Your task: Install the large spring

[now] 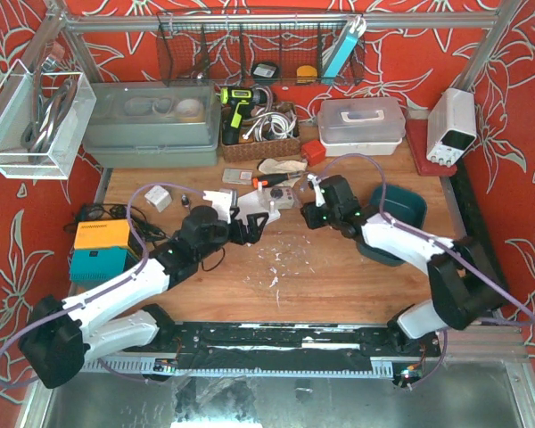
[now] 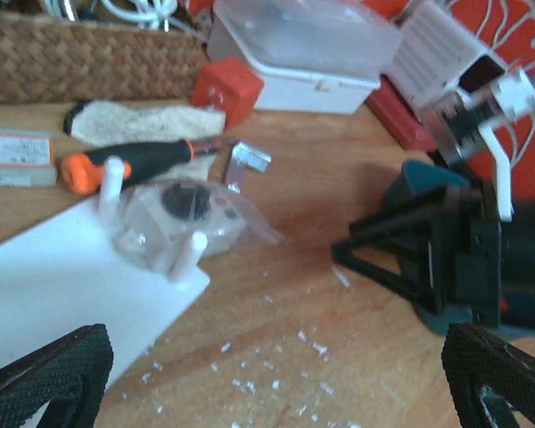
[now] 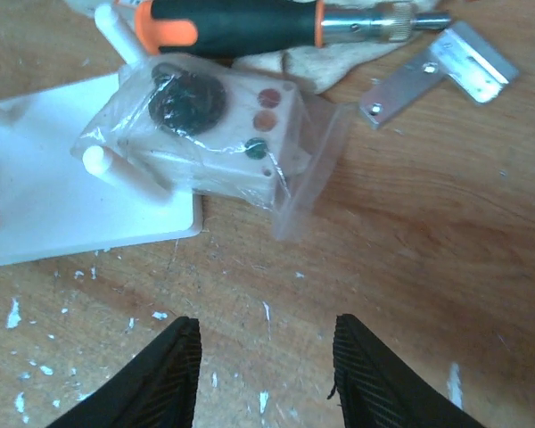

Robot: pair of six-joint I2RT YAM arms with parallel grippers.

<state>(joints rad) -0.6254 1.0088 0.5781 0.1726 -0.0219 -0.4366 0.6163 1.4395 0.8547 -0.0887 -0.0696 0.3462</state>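
Hovering either side of the bagged box [image 3: 223,134] at the plate [image 3: 62,205] corner
Left gripper [image 2: 272,392] wide open, empty; right gripper [image 3: 263,374] partly open, empty

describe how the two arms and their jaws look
The left arm and right arm both have white shell links between bulky black joints, ending in black wrists. A thin purple cable loops loosely along each. The left gripper has black jaws with a ribbed, rubbery texture. The right gripper has the same ribbed, rubbery black jaws.
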